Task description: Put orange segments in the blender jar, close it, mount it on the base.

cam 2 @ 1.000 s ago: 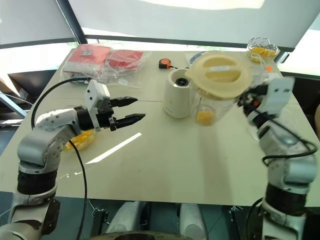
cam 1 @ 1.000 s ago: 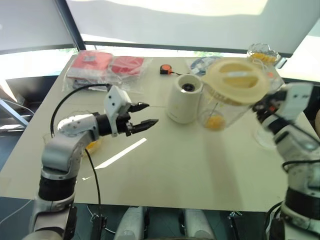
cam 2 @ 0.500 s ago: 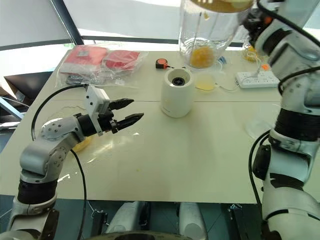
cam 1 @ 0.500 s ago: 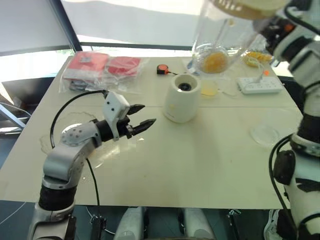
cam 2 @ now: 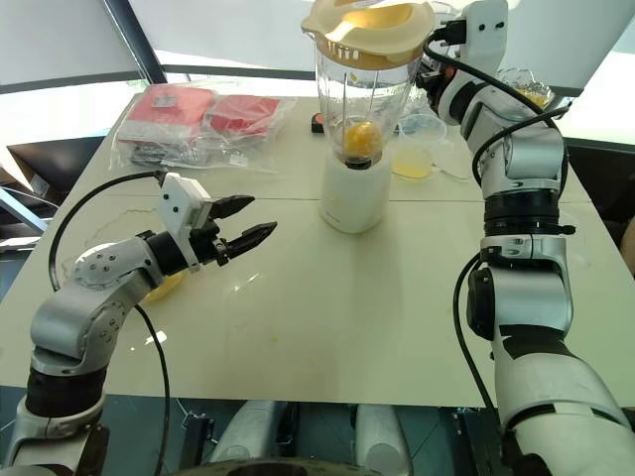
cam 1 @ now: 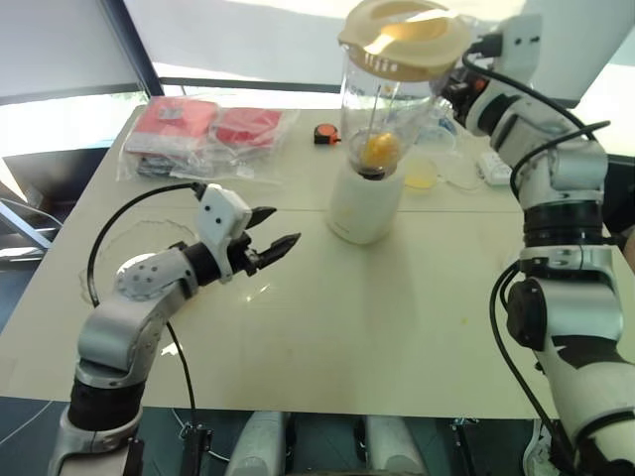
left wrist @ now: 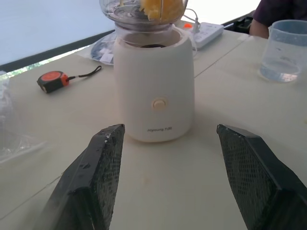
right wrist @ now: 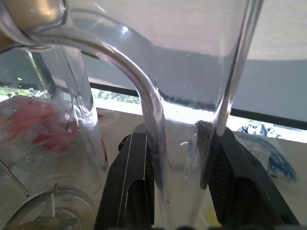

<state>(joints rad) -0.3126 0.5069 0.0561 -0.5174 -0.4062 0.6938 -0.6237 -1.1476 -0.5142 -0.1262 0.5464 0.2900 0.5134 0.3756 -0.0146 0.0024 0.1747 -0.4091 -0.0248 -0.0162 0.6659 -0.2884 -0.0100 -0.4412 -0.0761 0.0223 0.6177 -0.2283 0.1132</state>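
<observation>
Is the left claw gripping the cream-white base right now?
No: the left claw stands open short of the cream-white cylindrical base, with bare table between its fingers and the base.

We are looking at a test room or lab: a plain table (cam 1: 397,327) is sitting by big shaded windows (cam 1: 258,40), carrying a tape measure (cam 1: 325,135), power strip (cam 1: 493,165) and bagged red packets (cam 1: 208,134).

Red packets in clear bags (cam 1: 203,134), orange tape measure (left wrist: 56,80), possibly a measuring cup (left wrist: 287,50)
</observation>
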